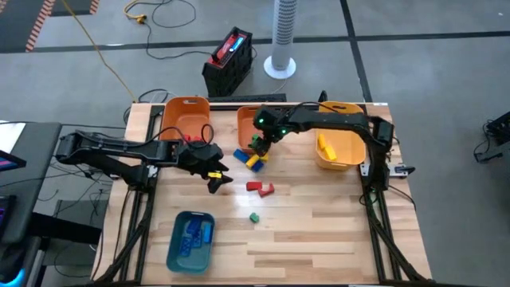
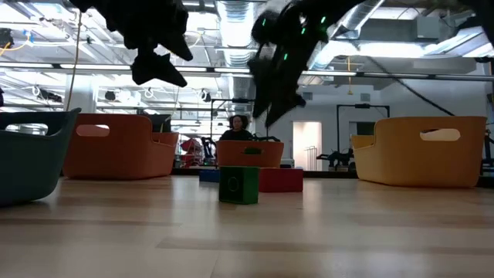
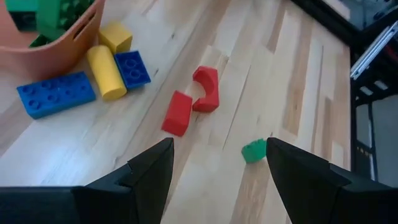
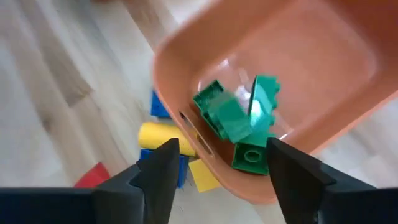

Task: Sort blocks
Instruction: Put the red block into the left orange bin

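Note:
My right gripper (image 4: 222, 144) hangs open over the small orange bin (image 1: 245, 119) at the table's far middle; several green blocks (image 4: 233, 118) lie in that bin. My left gripper (image 3: 217, 146) hovers open above the table, left of centre (image 1: 217, 182), with nothing between its fingers. Loose on the wood lie two red blocks (image 3: 193, 99), one green block (image 3: 254, 150), a flat blue brick (image 3: 56, 93), a yellow cylinder (image 3: 106, 71), a small blue block (image 3: 132, 68) and a small yellow block (image 3: 116, 36), the last several beside the small bin.
A larger orange bin (image 1: 185, 118) stands at the far left. A yellow bin (image 1: 341, 147) holding a yellow block stands at the far right. A teal bin (image 1: 191, 239) with blue blocks stands at the near left. Bare wood lies near and right of the green block (image 1: 254, 216).

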You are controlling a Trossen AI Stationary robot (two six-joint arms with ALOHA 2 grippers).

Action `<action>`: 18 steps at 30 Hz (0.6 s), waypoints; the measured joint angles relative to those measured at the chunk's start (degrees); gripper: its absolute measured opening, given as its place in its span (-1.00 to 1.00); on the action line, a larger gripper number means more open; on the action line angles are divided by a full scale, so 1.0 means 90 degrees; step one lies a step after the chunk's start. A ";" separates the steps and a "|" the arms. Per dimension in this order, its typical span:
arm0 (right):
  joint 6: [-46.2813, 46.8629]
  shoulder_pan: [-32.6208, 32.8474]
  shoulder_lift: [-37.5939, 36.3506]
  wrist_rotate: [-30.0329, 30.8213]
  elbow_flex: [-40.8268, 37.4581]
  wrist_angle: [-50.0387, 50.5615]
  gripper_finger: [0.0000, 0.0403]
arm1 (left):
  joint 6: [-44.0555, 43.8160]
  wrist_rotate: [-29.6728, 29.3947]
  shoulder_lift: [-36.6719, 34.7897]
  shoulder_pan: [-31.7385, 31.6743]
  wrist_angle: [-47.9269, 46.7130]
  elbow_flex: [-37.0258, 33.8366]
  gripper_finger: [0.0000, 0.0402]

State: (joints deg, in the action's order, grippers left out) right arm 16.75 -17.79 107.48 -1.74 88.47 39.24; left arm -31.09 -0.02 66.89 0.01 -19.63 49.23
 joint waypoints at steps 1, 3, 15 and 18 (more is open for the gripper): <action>-0.0152 0.0070 -0.0158 0.0001 0.0000 -0.0006 0.24 | 0.0041 0.0033 0.0000 0.0000 -0.0064 0.0000 0.24; -0.0558 0.0310 -0.0448 0.0003 0.0002 0.0030 0.26 | 0.0147 0.0123 0.0000 0.0000 -0.0171 0.0000 0.24; -0.2350 0.2083 0.0041 -0.0638 -0.0007 0.1167 0.26 | 0.0523 0.0134 0.0000 -0.0201 -0.0213 0.0000 0.24; -0.2403 0.2234 0.0319 -0.0638 -0.0005 0.1133 0.26 | 0.0525 0.0134 0.0000 -0.0216 -0.0217 0.0000 0.24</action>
State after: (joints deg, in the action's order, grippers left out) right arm -4.88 2.31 110.35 -7.49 88.42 49.43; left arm -26.37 1.19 66.89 -1.93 -21.58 49.23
